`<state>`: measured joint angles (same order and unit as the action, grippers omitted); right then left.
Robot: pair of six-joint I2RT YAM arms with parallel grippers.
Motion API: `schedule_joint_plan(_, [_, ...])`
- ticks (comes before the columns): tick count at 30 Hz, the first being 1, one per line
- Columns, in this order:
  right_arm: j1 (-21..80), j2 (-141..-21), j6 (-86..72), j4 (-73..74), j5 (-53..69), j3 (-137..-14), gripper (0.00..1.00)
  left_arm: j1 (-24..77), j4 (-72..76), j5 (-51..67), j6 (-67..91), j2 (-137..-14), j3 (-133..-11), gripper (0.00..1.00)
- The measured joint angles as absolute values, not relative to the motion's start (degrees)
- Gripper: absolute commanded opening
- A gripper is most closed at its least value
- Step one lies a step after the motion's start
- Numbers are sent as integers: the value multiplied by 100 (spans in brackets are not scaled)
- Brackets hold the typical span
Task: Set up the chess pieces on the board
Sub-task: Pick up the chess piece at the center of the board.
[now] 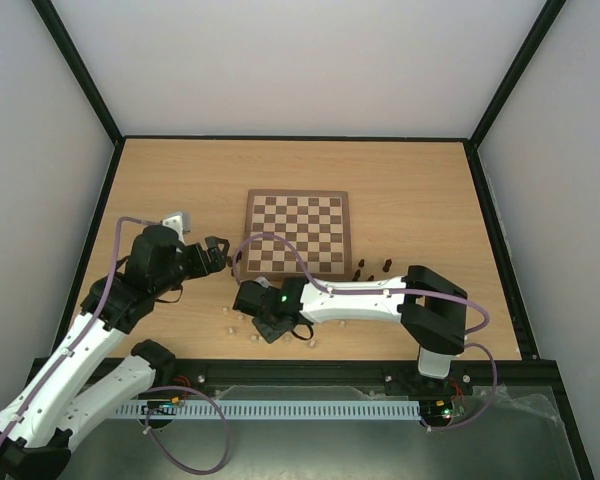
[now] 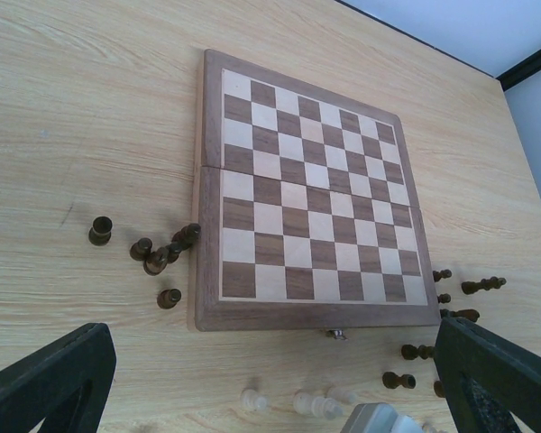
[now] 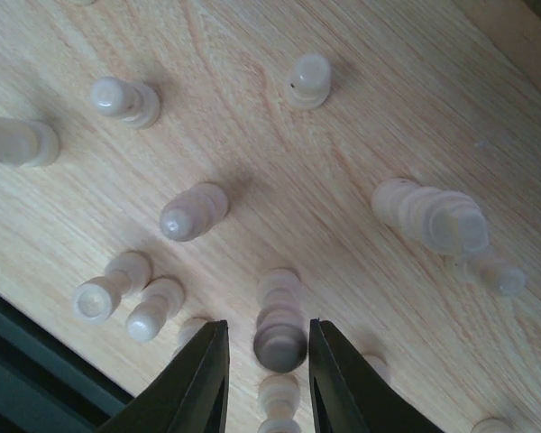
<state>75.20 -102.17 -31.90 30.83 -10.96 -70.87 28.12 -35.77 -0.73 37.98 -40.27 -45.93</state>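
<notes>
In the top external view, the square wooden chessboard with dark-brown and cream checks (image 1: 298, 233) is lying in the middle of the light-wood desk (image 1: 420, 190). A cluster of small dark brown turned wooden pieces (image 1: 372, 268) is sitting on the desk just off the board's near right corner. Tiny pale cream wooden pieces (image 1: 230, 312) are lying scattered near the desk's front edge. The left end effector (image 1: 220, 256) is hovering just beside the board's near left corner, and the right end effector (image 1: 267, 322) is reaching low among the pale pieces.

In the left wrist view, the left end effector's two black fingers (image 2: 45, 383) are standing spread wide, gripping nothing. A few dark pieces are resting on the desk beside the board's border, one of them leaning against it. More dark ones are lying off the opposite side, and pale ones are showing at the bottom.

In the right wrist view, the right end effector's fingers (image 3: 203, 379) are drawn in close on either side of one pale cream piece (image 3: 280, 341). One finger is looking as if it is touching the piece and a slight gap is showing at the other, so I cannot tell whether the piece is being pinched. Other pale pieces are lying around it on the desk.
</notes>
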Motion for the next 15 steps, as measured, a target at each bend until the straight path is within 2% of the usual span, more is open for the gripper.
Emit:
schedule_joint_plan(10, [7413, -10418, -3166, 3050, -1024, -7085, 9, 2812, -3577, -78, 3795, -4075, -4593, 100])
schedule_joint_plan(15, [7382, -10409, -3105, 3044, -1017, -7087, 8, 2812, -3577, -123, 3789, -4119, -4626, 100])
